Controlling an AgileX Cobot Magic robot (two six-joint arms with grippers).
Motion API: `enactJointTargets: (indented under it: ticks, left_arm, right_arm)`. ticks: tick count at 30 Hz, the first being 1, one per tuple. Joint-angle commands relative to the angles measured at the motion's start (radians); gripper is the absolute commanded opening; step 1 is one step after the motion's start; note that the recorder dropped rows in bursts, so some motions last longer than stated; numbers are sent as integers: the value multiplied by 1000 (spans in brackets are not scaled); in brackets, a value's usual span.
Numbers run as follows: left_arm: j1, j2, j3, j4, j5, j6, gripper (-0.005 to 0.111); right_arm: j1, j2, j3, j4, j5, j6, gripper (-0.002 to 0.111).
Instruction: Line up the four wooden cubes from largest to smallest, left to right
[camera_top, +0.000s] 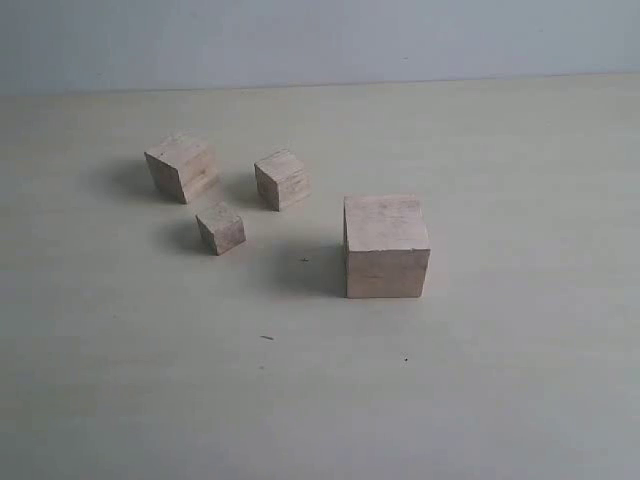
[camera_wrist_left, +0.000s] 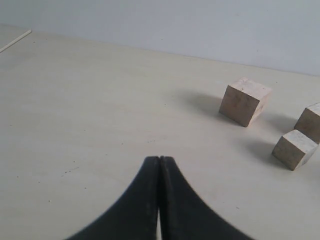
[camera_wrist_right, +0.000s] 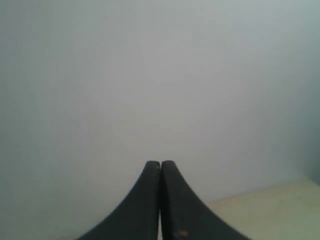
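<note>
Looking over the table with both pincers idle, I begin with the largest cube. It sits flat and alone, well apart from the other three and rightmost in the exterior view. Neither wrist camera catches it, so I cannot place it against either pincer.

The second cube lies ahead of my left pincer and off to one side, well clear of the fingertips and turned at an angle to them. The third cube is just beside it but not touching. It sits further out to that same side, and my left wrist view cuts it off at the edge. The smallest cube is the nearest of these three to my left pincer. It stands near the third cube, apart from it, and is also turned at an angle.

My left pincer hovers low over bare table, its two black fingers pressed together tip to tip with nothing between them. My right pincer is closed the same way on nothing. It faces a plain pale wall, with only a corner of table showing beyond it and no cube before it
</note>
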Motion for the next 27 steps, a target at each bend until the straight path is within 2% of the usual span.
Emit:
enactJointTargets:
  ticks: [1,6,9,14,18,23,27]
  left_arm:
    - [-6,-6,0,2,-8,0,0]
    - [-6,-6,0,2,-8,0,0]
    - [-6,-6,0,2,-8,0,0]
    - [-6,-6,0,2,-8,0,0]
    - [-6,-6,0,2,-8,0,0]
    - [-6,-6,0,2,-8,0,0]
    - [-6,-6,0,2,-8,0,0]
  right_arm:
    - [51,214,-263,41,250,-7,0]
    - [152,392,-465,114,365,-204,0]
    - [215,515,-544,179,498,-311,0]
    - [277,706,-582,261,744,-334,0]
    - [277,798,-582,275,706,-324,0]
    - [277,847,-582,282,633,-211,0]
    - [277,867,-582,419,640,-223,0]
